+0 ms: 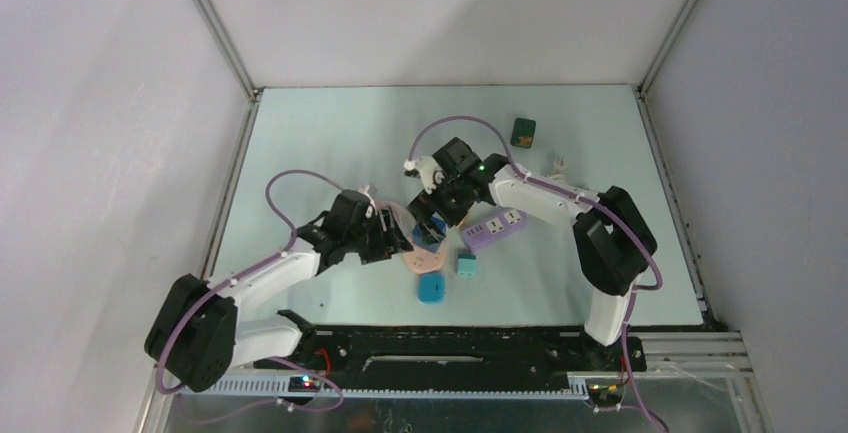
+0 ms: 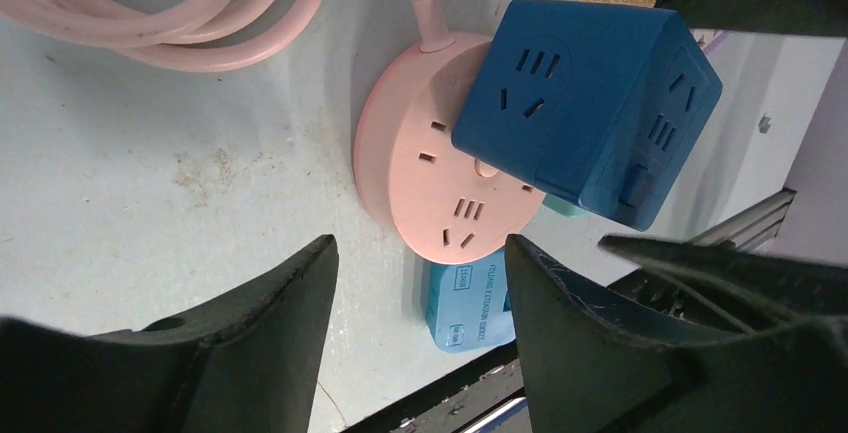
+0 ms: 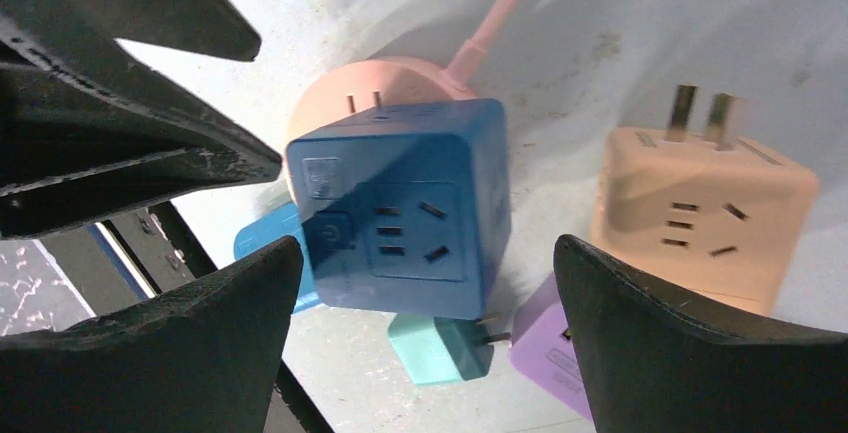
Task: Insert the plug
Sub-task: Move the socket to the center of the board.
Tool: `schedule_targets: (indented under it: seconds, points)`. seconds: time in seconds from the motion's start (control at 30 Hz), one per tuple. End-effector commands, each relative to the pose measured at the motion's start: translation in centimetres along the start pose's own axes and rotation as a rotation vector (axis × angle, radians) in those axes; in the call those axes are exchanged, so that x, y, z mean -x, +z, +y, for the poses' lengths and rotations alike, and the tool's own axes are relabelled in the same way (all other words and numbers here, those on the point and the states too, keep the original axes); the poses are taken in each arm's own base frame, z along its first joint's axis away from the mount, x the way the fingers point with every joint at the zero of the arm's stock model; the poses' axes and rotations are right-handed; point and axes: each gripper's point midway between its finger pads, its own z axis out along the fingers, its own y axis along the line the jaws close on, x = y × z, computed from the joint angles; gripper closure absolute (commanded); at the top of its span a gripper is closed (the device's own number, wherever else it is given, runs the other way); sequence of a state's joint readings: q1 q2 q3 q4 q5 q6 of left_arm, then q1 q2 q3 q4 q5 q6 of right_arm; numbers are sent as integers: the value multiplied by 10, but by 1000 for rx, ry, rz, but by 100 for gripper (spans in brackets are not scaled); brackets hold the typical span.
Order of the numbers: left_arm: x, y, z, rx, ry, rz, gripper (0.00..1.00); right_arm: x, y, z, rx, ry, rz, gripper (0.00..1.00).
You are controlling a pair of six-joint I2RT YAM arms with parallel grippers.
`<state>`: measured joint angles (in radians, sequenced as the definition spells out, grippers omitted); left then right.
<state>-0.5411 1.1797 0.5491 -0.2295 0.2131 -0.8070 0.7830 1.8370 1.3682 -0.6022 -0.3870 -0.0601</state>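
Observation:
A blue cube plug (image 3: 400,218) sits tilted on the round pink socket (image 2: 430,178); whether its pins are in cannot be seen. My right gripper (image 3: 428,248) hangs over the cube, open, with one finger on each side and a gap to both. My left gripper (image 2: 420,253) is open just beside the pink socket's near rim, with nothing between its fingers. In the top view both grippers meet over the pink socket (image 1: 420,261) at mid-table, the left gripper (image 1: 400,236) on its left and the right gripper (image 1: 430,221) above it.
Close around lie a beige cube adapter (image 3: 700,213), a teal plug (image 3: 440,348), a purple power strip (image 1: 495,228) and a flat light-blue adapter (image 1: 432,288). The socket's pink cable (image 2: 170,23) coils behind it. A dark green block (image 1: 523,132) lies at the back right.

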Motion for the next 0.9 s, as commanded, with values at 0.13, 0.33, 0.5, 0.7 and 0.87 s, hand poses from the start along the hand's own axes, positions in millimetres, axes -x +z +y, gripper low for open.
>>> schedule_targets:
  seconds: [0.13, 0.33, 0.5, 0.7, 0.87]
  points:
    - [9, 1, -10, -6, 11, 8, 34, 16, 3, 12, -17, -129, -35, 4]
    - [0, 11, 6, 54, -30, 41, 35, 8, 18, 6, -80, -143, 12, 27]
    - [-6, 25, 16, 75, -74, 69, 39, 12, 19, 2, -106, -136, 0, 44]
    - [-15, 37, 32, 155, -98, 120, 55, 18, 17, 2, -94, -108, -14, 97]
    - [-26, 43, 48, 225, -103, 179, 66, 32, 1, 14, -34, -59, -71, 100]
